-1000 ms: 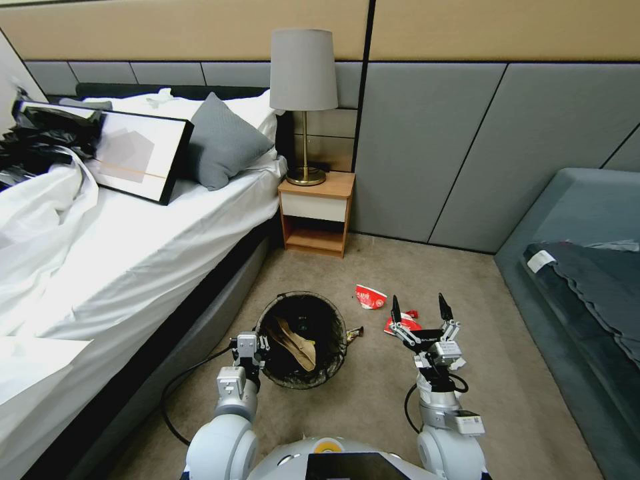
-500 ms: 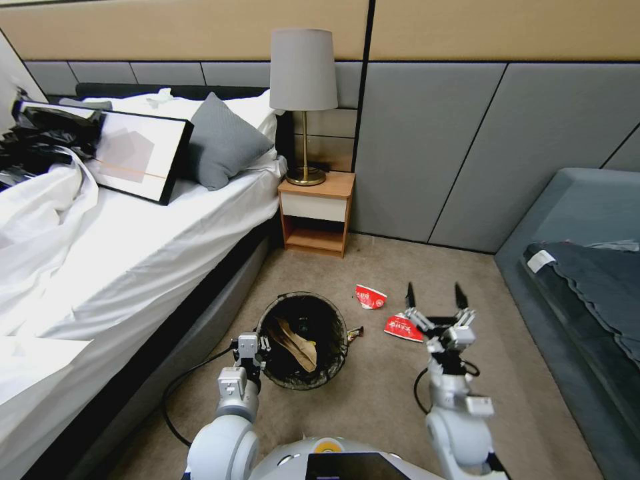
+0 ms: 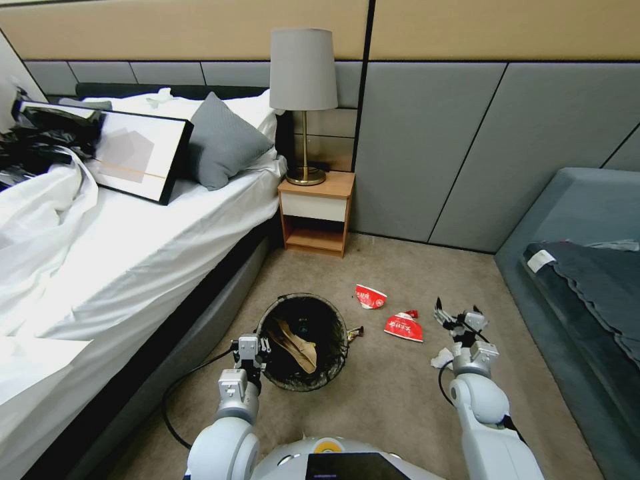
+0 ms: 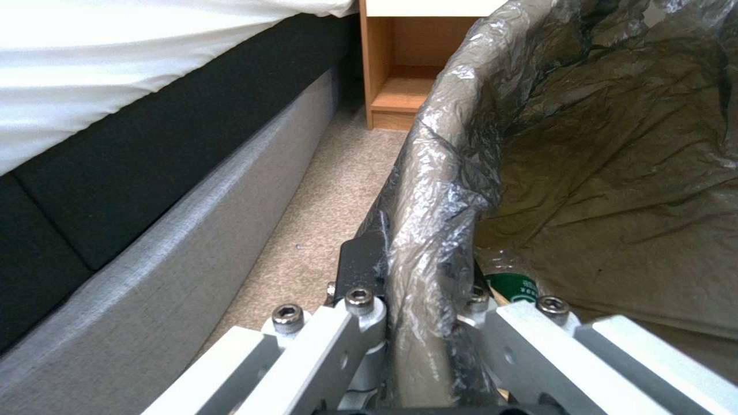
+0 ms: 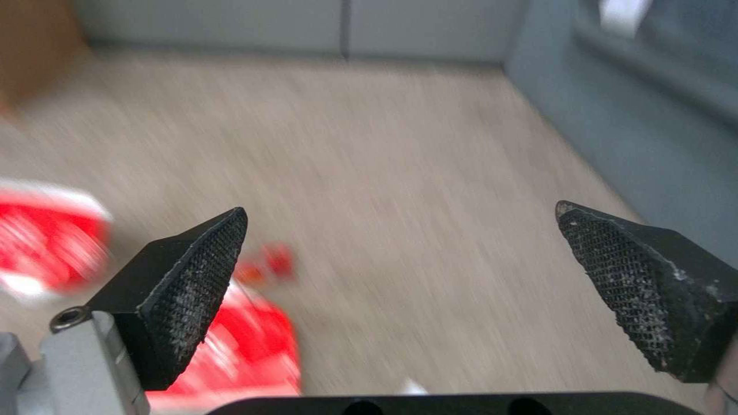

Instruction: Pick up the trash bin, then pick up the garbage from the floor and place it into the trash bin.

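The trash bin, lined with a dark bag, is beside the bed, and my left gripper is shut on its near-left rim. The left wrist view has those fingers clamped over the liner-covered rim. Inside lie a tan paper bag and a green-labelled bottle. Garbage on the carpet: two red-and-white wrappers, a small dark wrapper and a white tissue scrap. My right gripper stands open to the right of the nearer red wrapper, nothing between its fingers.
The bed runs along the left, close to the bin. A wooden nightstand with a lamp stands at the back wall. A grey sofa closes off the right. Open carpet lies between.
My right arm has swung to the right and lower, from over the nearer red wrapper to a spot beside it. The left gripper and the bin have not moved.
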Motion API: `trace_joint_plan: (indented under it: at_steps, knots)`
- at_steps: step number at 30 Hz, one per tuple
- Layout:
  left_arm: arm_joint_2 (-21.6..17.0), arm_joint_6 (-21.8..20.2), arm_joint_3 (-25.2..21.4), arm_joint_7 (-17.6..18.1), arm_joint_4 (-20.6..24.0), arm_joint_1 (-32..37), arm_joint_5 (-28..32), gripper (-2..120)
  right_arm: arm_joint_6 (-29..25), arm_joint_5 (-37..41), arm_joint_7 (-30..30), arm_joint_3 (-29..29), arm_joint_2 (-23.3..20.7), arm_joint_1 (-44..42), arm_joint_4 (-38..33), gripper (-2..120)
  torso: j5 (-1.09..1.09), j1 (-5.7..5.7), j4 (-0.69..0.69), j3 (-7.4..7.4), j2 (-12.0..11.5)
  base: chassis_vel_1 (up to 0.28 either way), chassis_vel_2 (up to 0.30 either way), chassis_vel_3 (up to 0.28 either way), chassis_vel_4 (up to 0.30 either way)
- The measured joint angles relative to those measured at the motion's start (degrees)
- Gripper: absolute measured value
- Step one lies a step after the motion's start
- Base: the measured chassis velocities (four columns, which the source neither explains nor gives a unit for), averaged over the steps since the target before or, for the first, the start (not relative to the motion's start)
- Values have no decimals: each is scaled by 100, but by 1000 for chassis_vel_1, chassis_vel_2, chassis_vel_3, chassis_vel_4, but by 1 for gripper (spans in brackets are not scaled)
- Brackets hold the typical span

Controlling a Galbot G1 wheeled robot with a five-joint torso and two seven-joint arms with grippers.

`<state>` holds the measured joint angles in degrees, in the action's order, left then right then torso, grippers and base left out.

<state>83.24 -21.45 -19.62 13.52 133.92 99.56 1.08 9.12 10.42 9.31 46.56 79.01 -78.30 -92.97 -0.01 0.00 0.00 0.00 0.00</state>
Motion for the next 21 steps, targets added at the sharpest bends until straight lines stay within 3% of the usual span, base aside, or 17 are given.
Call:
trace_joint_plan:
  at_steps: [6, 21]
  knots:
    - [-4, -13, 25, 3, 1, 12, -2, 2, 263, -62, 30, 80, -95, 317, 1028, 100, 2, 0, 0, 0, 0, 0, 0, 0, 0]
    - [-24, -25, 99, 17, -23, 29, -51, 2, 355, 276, -302, 52, -292, 713, 2030, 100, 1, 0, 0, 0, 0, 0, 0, 0, 0]
